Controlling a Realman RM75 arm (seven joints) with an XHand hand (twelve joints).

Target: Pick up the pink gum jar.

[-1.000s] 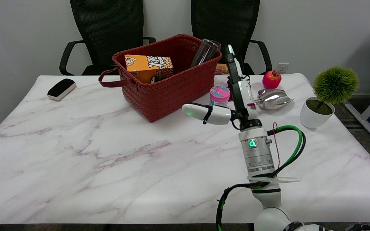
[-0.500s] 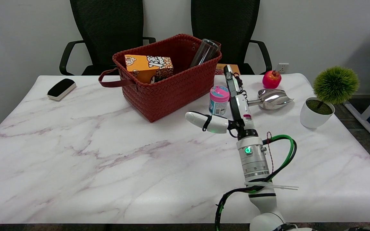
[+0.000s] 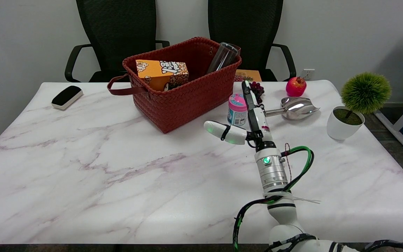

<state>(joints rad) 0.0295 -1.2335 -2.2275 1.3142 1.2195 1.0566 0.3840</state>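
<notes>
I see my right hand [image 3: 248, 119] spread wide and holding nothing, its fingers near the pink gum jar [image 3: 238, 109] and higher than it, thumb out in front; whether they touch it cannot be told. The jar stands toward the table's [image 3: 82, 168] far edge, between the red basket [image 3: 184, 94] and the metal scoop [image 3: 294, 107].

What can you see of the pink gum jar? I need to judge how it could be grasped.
The pink gum jar is a small round container with a bright pink lid bearing a light blue mark, and a pale blue-and-white labelled body that looks like plastic. It stands upright, lid on, on the marble table, just right of the red woven basket. The right hand is open in front of it and higher up, thumb spread out in front; whether its fingers or thumb touch the jar cannot be told.
</notes>
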